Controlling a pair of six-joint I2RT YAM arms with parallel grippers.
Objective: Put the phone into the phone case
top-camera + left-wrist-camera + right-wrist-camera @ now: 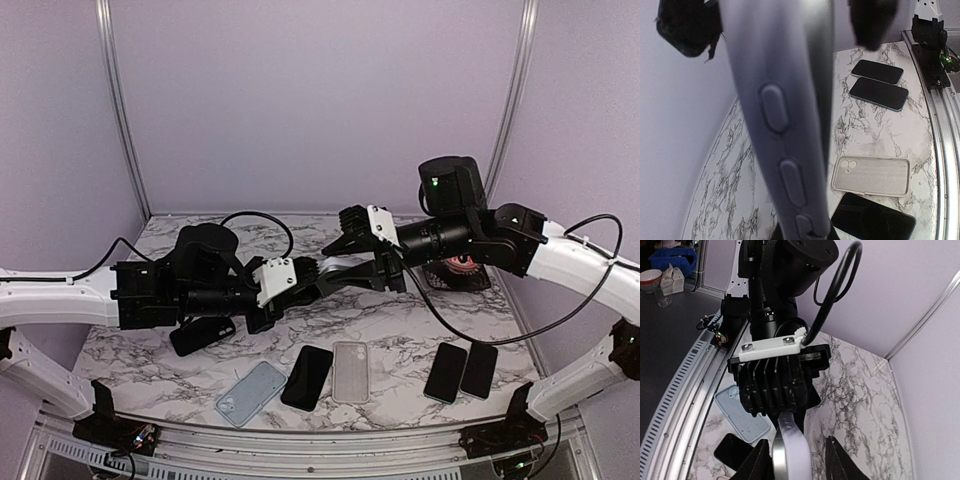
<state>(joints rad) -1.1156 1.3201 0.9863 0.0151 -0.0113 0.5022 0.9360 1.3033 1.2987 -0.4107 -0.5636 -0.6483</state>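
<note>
**Holding a grey case in mid-air between two arms**

Clamping one end of a grey phone case [785, 110], the left gripper [298, 285] is closed tight and keeps it raised above the marble counter [400, 330]. The case runs edge-on toward the right arm. In the left wrist view its side fills the frame, blurred, with raised button covers along it. Whether a phone sits inside cannot be told from any view.

The right gripper [799, 460] stands apart around the free end of the case. Its fingers [757, 465] are cut off at the bottom of the right wrist view. One is just beside the case edge and the other shows a gap, so no grip shows there.

Below, near the front edge, lie a light blue case [250, 392], a black phone [307, 376] and a beige case [350, 371] side by side. The beige case lies with its hollow side and camera cutout facing up. Two dark phones [446, 372] rest farther right, screens dark. Another dark phone [200, 335] is only slightly hidden under the left arm. A reddish object [462, 265] behind the right arm is too covered to identify.
</note>
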